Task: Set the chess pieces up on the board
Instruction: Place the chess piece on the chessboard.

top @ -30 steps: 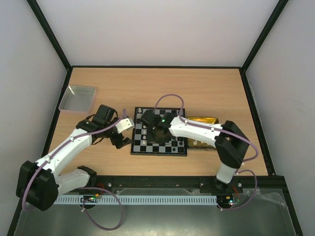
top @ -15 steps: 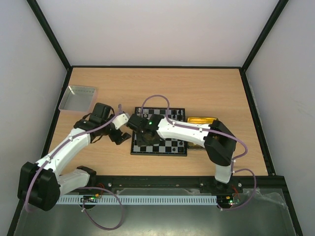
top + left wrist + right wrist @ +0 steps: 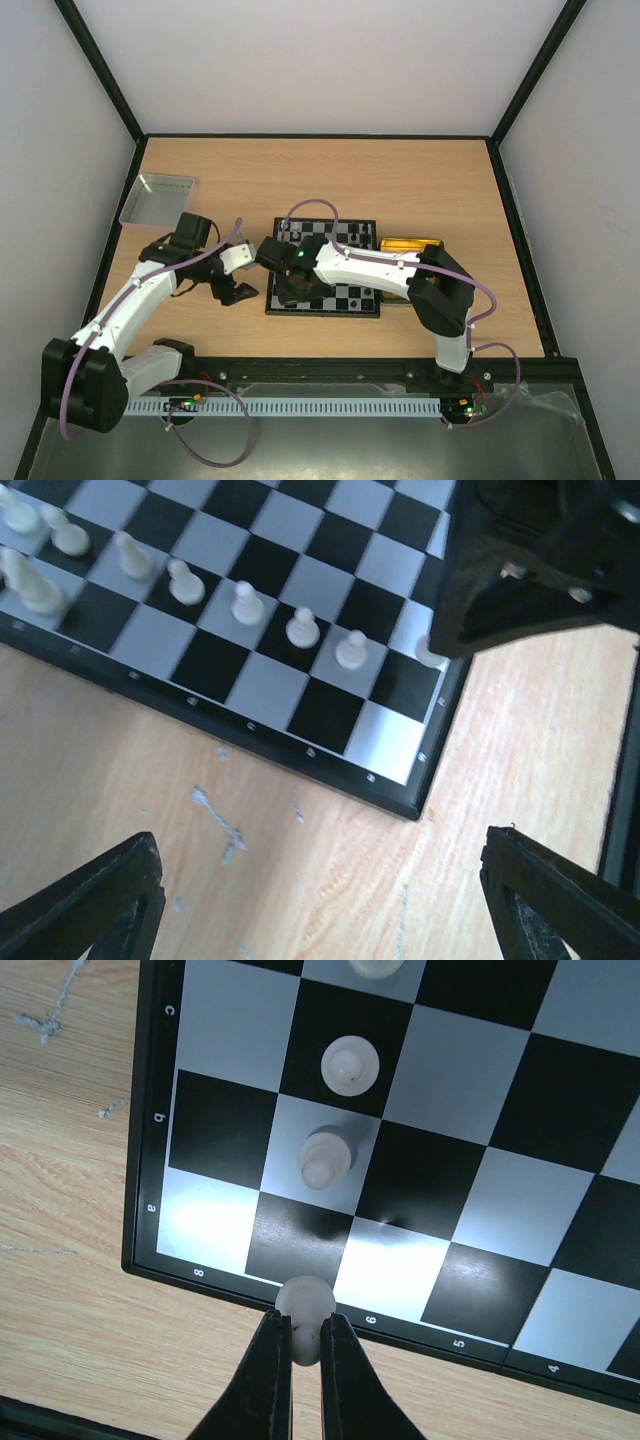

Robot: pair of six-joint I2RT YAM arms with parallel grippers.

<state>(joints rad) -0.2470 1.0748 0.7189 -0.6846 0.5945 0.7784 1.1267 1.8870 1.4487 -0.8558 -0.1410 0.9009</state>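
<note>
At the board's [image 3: 228,1018] bordered edge, the right end effector [image 3: 306,1332] is clamped on a white chess piece [image 3: 305,1303]. Beside the board's corner, the left end effector [image 3: 318,848] hangs over the worktop [image 3: 520,740], fingers wide apart.

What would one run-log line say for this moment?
right gripper: shut on white piece, at board edge | left gripper: open, empty, beside board corner
</note>
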